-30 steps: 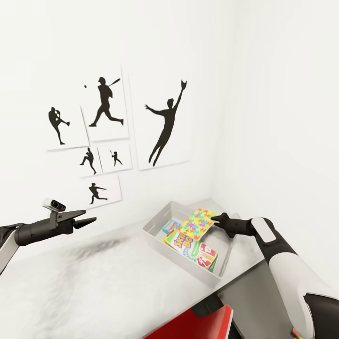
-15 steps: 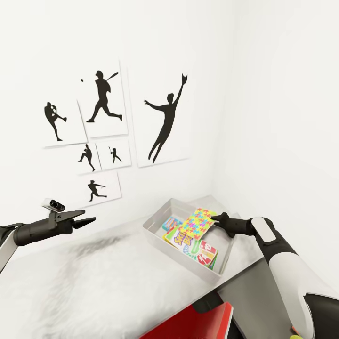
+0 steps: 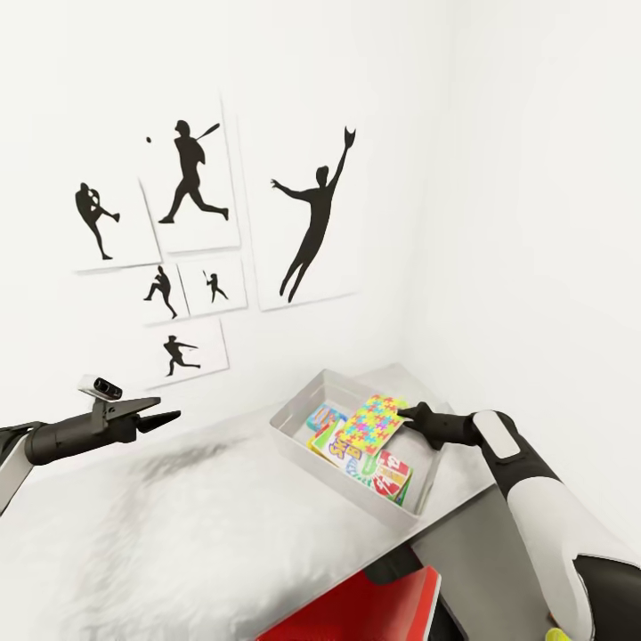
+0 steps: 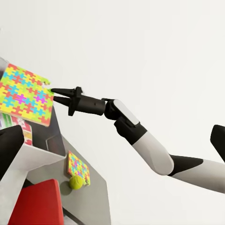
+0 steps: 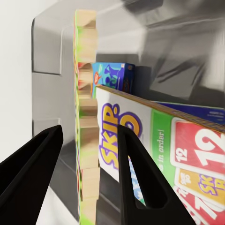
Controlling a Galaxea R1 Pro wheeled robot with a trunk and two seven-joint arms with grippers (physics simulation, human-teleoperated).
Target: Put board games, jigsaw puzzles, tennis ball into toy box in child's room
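While the right gripper (image 3: 406,415) pinches a puzzle (image 3: 374,423) above the toy box (image 3: 298,414), the left gripper (image 3: 169,417) hangs wide open, empty.

White walls meeting at a corner (image 3: 418,223), evenly lit. On the left wall, a cluster of posters (image 3: 191,191) with black baseball silhouettes, the largest (image 3: 307,214) showing a leaping catcher. Below, a grey table (image 3: 499,552) beside a glossy white tabletop. A red chair (image 3: 356,610) at the near edge.
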